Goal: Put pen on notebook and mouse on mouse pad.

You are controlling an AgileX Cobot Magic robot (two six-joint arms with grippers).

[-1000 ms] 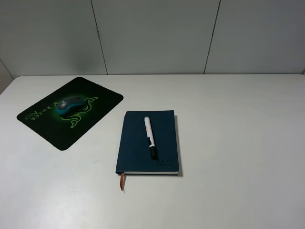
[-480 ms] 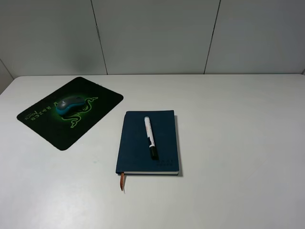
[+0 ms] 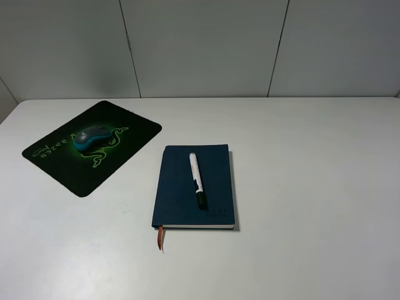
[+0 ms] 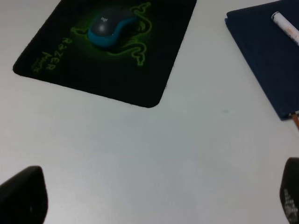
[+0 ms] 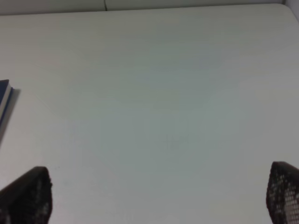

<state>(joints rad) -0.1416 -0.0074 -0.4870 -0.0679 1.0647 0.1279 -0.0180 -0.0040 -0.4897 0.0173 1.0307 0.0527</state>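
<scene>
The white pen (image 3: 197, 179) with its black cap lies lengthwise on the navy notebook (image 3: 215, 172) in the middle of the table; the notebook's orange ribbon (image 3: 160, 238) hangs out at its near corner. The grey and teal mouse (image 3: 91, 137) rests on the black mouse pad (image 3: 65, 169) with the green logo, at the left. The left wrist view shows the mouse (image 4: 110, 26), the mouse pad (image 4: 117, 79), the notebook (image 4: 261, 51) and the pen (image 4: 286, 26). My left gripper (image 4: 154, 205) and right gripper (image 5: 159, 196) are both open, holding nothing, over bare table. Neither arm appears in the exterior view.
A white table (image 3: 312, 187) runs to a grey panelled wall (image 3: 200, 44) at the back. A sliver of the notebook's edge (image 5: 3, 95) shows in the right wrist view.
</scene>
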